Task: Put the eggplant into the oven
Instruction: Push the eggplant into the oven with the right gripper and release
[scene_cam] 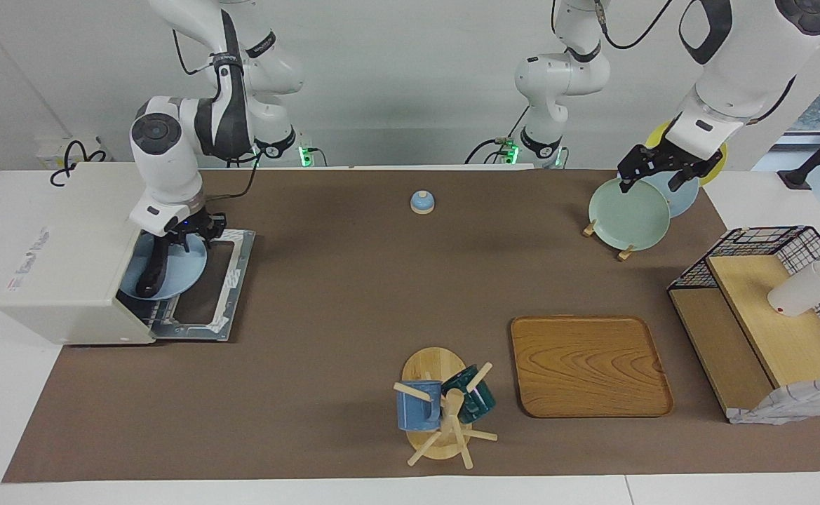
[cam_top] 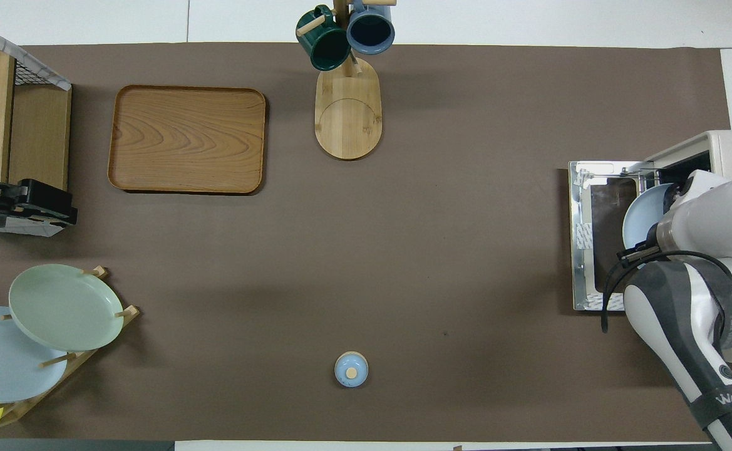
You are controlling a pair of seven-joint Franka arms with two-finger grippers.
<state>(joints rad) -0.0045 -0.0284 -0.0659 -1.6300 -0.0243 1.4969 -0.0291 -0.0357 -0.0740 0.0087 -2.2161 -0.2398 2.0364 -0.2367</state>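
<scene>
The cream-white oven (scene_cam: pixel 66 252) stands at the right arm's end of the table with its door (scene_cam: pixel 224 280) dropped open. A light blue plate (scene_cam: pixel 175 270) lies in the oven's mouth, and the dark eggplant (scene_cam: pixel 151 270) rests lengthwise on it. My right gripper (scene_cam: pixel 186 235) is at the plate's rim nearest the robots. In the overhead view the right arm covers the eggplant and only part of the plate (cam_top: pixel 641 216) and the oven (cam_top: pixel 729 147) show. My left gripper (scene_cam: pixel 649 184) hangs open and holds nothing, over the plate rack.
A rack with green (scene_cam: pixel 627 214), blue and yellow plates stands at the left arm's end. Nearby are a wire-sided wooden shelf (scene_cam: pixel 760 330), a wooden tray (scene_cam: pixel 588 365), a mug tree with two mugs (scene_cam: pixel 441 407), and a small blue bell (scene_cam: pixel 421 202).
</scene>
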